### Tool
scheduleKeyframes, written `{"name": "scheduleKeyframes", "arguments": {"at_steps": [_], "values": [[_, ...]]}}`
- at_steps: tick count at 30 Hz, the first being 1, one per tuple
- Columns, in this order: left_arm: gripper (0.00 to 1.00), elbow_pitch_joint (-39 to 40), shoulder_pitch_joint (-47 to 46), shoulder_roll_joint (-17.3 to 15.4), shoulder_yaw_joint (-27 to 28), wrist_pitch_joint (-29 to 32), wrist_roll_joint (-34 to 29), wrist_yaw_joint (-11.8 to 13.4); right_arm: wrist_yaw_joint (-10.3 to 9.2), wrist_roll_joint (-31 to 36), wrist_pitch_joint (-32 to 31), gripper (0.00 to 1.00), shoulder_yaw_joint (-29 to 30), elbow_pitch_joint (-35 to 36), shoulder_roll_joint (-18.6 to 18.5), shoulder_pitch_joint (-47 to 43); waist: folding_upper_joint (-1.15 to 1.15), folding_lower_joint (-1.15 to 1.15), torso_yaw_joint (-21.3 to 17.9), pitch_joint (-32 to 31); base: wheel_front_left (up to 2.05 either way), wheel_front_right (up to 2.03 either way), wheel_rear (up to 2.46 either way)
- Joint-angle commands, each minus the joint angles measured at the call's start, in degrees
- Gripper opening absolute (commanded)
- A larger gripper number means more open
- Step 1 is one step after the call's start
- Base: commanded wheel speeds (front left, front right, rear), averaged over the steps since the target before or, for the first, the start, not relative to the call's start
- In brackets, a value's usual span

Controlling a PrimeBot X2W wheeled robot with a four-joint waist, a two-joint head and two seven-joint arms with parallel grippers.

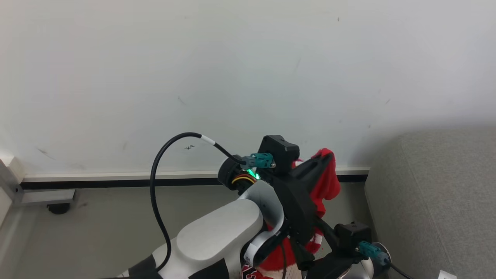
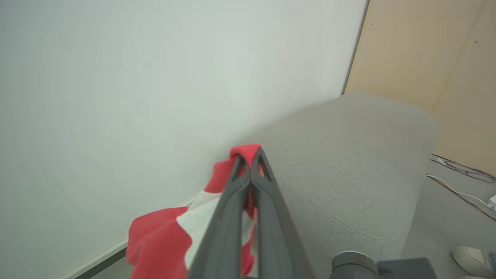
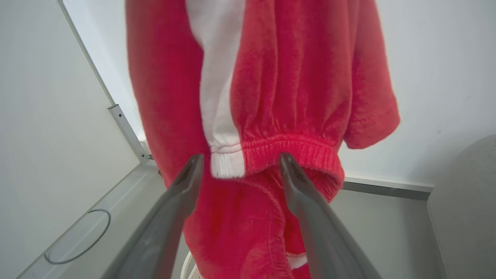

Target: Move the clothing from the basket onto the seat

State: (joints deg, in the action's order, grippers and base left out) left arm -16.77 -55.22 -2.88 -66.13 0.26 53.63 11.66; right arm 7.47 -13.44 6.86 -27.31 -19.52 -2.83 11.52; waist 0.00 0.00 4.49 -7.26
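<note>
Near seat [image 2: 348,162], left pincer [image 2: 251,155] pinching clothing [image 2: 155,240], right pincer [image 3: 241,157] spread

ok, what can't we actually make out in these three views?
- Head view: the lower clothing is hidden behind the left arm and cut off at the bottom edge; its print is unreadable.
- Head view: the seat is cut off by the right edge.
- Right wrist view: cannot tell whether the open right gripper touches the fabric.
- Left wrist view: a shoe is cut off at the corner.
</note>
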Motion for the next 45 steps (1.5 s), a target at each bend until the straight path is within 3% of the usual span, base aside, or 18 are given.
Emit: {"name": "scheduleKeyframes", "arguments": {"at_steps": [1, 6, 13, 14, 15, 16, 24, 25, 26, 32, 39, 45], "values": [[0.0, 1.45, -0.21, 0.0, -0.51, 0.22, 0.57, 0.16, 0.03, 0.09, 0.52, 1.0, 0.36, -0.21, -0.1, 0.56, 0.0, 0.0, 0.13, 0.0, 0.0, 0.0, 0.0], [0.0, 5.64, 0.91, 0.01, -1.97, 1.58, 3.24, 0.78, 0.03, -0.95, 2.33, 1.0, 1.37, -0.01, -0.1, 1.4, 0.0, 0.0, 0.31, 0.26, 0.0, 0.0, 0.0], [0.0, 5.71, 2.18, 0.01, -2.67, 2.03, 5.42, 1.19, 0.03, -1.84, 4.32, 1.0, 1.98, 0.16, -0.1, 2.37, 0.0, 0.0, -0.25, 0.89, 0.0, 0.0, 0.0], [0.0, 5.39, 2.55, 0.0, -2.79, 2.14, 5.82, 1.29, 0.04, -1.84, 4.55, 0.95, 2.22, 0.23, -0.11, 2.57, 0.0, 0.0, -0.37, 1.0, 0.0, 0.0, 0.0], [0.0, 5.1, 2.85, 0.0, -2.82, 2.1, 6.38, 1.25, 0.04, -1.86, 4.83, 0.35, 2.21, 0.25, -0.09, 2.85, 0.0, 0.0, -0.53, 1.14, 0.0, 0.0, 0.0], [0.0, 4.76, 2.79, 0.01, -2.91, 2.08, 6.41, 1.23, 0.03, -1.83, 4.96, 0.0, 2.23, 0.23, -0.07, 3.05, 0.0, 0.0, -0.64, 1.23, 0.0, 0.0, 0.0], [0.0, 1.66, 2.44, 0.0, -2.07, 0.24, 6.76, 1.7, 0.04, -1.53, 4.98, 0.0, 2.16, -0.87, -0.09, 2.82, 0.0, 0.0, -1.26, 1.51, 0.0, 0.0, 0.0], [0.69, 1.34, 2.21, 0.02, -1.77, -0.29, 6.52, 1.99, 0.03, -1.58, 4.95, 0.0, 2.12, -0.92, -0.09, 2.81, 0.0, 0.0, -1.32, 1.53, 0.0, 0.0, 0.0], [1.0, 0.92, 2.22, 0.0, -1.38, -0.8, 6.7, 2.09, 0.03, -1.64, 4.93, 0.0, 2.09, -0.94, -0.09, 2.82, 0.0, 0.0, -1.4, 1.57, 0.0, 0.0, 0.0], [1.0, -3.07, 2.48, -1.75, 0.44, -5.04, 5.63, 2.12, 0.03, -1.4, 5.4, 0.0, 2.81, -0.44, -0.09, 2.75, 0.0, 0.0, -3.55, 2.28, 0.0, 0.0, 0.0], [1.0, -7.21, 5.49, -5.39, 4.11, -14.12, 3.3, 0.39, 0.03, 0.08, 5.05, 0.0, 4.16, 0.55, -0.11, 3.06, 0.0, 0.0, -9.06, 3.96, 0.0, 0.0, 0.0], [1.0, -4.48, 11.68, -9.71, 11.84, -15.46, -2.42, -0.02, 0.03, 1.33, 3.29, 0.0, 4.09, 1.85, -0.06, 5.22, 0.0, 0.0, -15.47, 6.56, 0.0, 0.0, 0.0]]}}
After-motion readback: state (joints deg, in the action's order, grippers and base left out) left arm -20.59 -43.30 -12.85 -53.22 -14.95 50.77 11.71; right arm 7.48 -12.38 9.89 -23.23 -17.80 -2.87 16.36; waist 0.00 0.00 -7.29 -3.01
